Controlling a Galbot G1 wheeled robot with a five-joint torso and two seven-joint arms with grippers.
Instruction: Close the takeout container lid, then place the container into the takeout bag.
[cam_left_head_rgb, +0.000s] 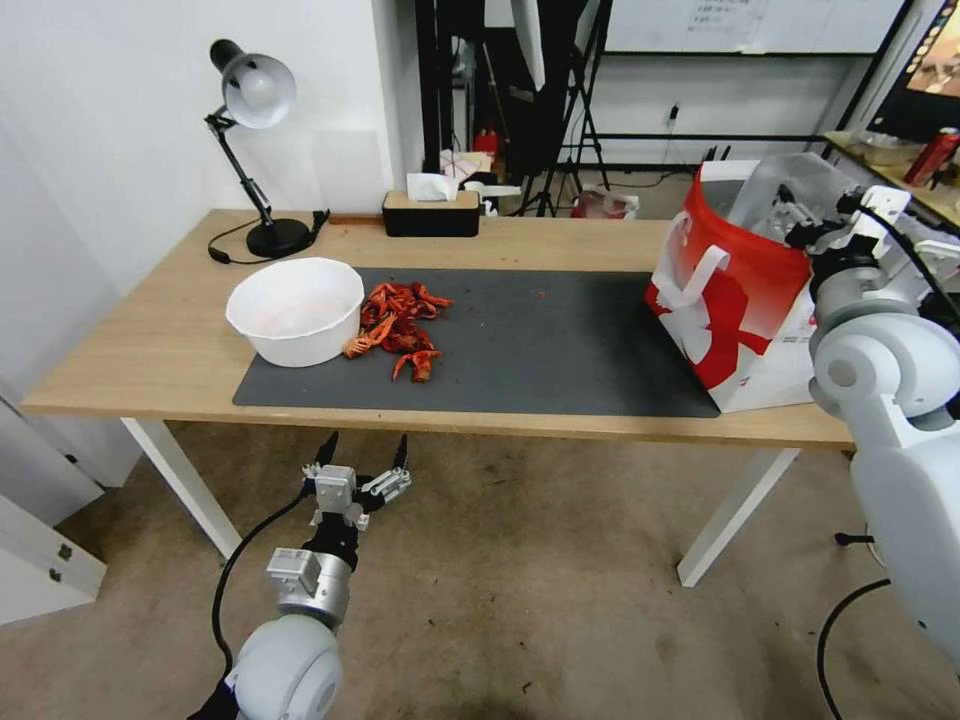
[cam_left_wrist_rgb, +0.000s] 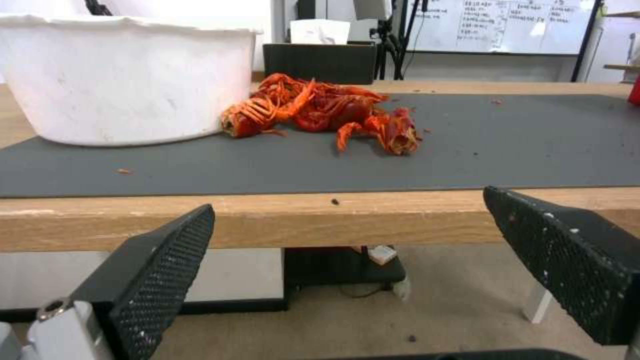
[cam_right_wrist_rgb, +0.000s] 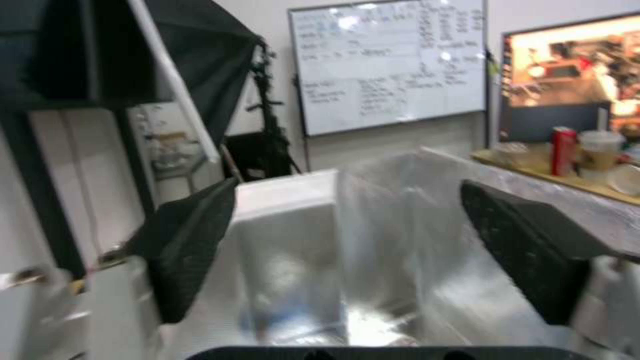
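Red-and-white foil-lined takeout bag (cam_left_head_rgb: 735, 300) stands open-mouthed under the spread, empty right gripper (cam_right_wrist_rgb: 347, 250); left gripper (cam_left_head_rgb: 362, 465) idles spread below the table's edge.

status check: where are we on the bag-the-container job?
Looks nearly done. No clamshell on the grey mat, just the white bowl and crayfish shells. The right tool sits open and empty at the takeout bag mouth, foil lining below it. Contents are blurred there, so the drop isn't confirmed. The left tool hangs open below the table edge.
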